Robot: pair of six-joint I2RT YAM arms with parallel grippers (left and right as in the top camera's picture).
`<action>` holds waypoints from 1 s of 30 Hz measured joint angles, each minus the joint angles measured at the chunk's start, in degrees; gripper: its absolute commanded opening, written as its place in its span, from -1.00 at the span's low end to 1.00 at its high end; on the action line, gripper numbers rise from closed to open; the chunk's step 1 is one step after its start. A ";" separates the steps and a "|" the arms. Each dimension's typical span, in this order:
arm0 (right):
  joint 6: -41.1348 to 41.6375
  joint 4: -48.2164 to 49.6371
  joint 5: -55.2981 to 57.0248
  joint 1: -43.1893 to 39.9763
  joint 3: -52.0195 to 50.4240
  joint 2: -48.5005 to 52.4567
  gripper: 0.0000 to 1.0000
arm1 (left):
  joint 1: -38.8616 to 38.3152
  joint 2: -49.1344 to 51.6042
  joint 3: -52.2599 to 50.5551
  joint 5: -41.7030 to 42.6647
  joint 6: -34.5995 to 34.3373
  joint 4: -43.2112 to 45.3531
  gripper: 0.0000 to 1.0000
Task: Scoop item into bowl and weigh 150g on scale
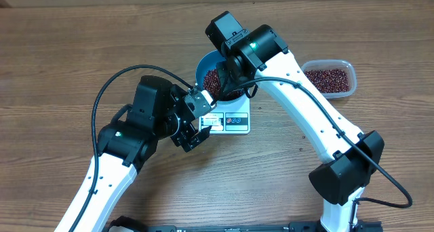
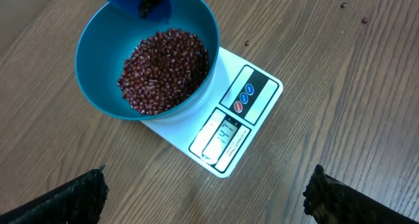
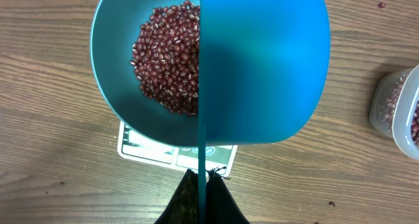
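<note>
The blue bowl (image 2: 98,60) stands on the white scale (image 2: 239,119) and holds a heap of red-brown beans (image 2: 163,67). The scale's display and buttons face the table's front. My right gripper (image 3: 203,178) is shut on the thin handle of a blue scoop (image 3: 262,67), turned on edge over the right half of the bowl (image 3: 114,47). The scoop hides part of the beans (image 3: 167,57). My left gripper (image 2: 206,194) stands wide open high over the scale's left edge, touching nothing.
A clear tub (image 1: 330,78) of more beans sits at the right, apart from the scale. A few stray beans (image 2: 343,5) lie on the wooden table beyond the scale. Both arms crowd the area around the bowl (image 1: 203,66).
</note>
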 measured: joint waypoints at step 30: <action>0.00 -0.17 0.68 -0.02 0.00 0.00 -0.92 | 0.00 0.00 0.00 0.00 0.00 0.00 0.99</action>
